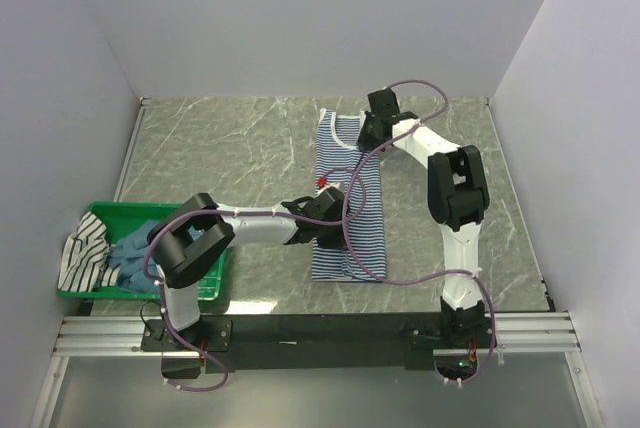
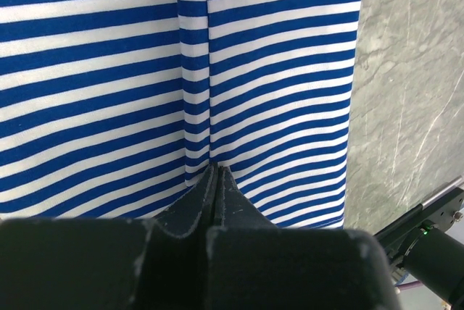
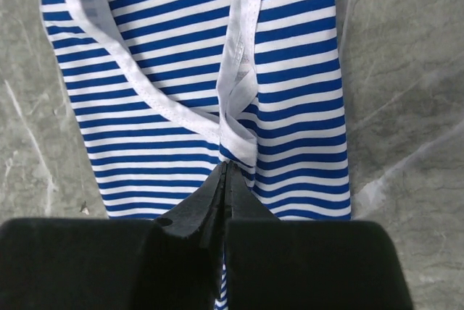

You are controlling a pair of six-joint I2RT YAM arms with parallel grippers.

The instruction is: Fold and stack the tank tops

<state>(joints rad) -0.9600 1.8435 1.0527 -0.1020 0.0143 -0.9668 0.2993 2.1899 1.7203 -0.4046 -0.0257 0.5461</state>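
Observation:
The fine navy-and-white striped tank top [image 1: 352, 218] lies lengthwise on the marble table, neckline at the far end. My left gripper [image 1: 322, 208] sits midway across its nearer half. In the left wrist view that gripper [image 2: 216, 169] is shut, pinching a raised ridge of striped cloth [image 2: 275, 71]. My right gripper [image 1: 368, 134] is at the neckline. In the right wrist view it [image 3: 227, 164] is shut on the cloth where the white trim [image 3: 235, 85] folds over. The teal-blue tank top [image 1: 130, 250] and the black-and-white striped one [image 1: 84, 248] lie bunched in the basket.
The green plastic basket [image 1: 150, 214] stands at the near left, beside the left arm's base. Bare marble table [image 1: 230, 148] spreads left and right of the striped top. White walls close the table in on three sides.

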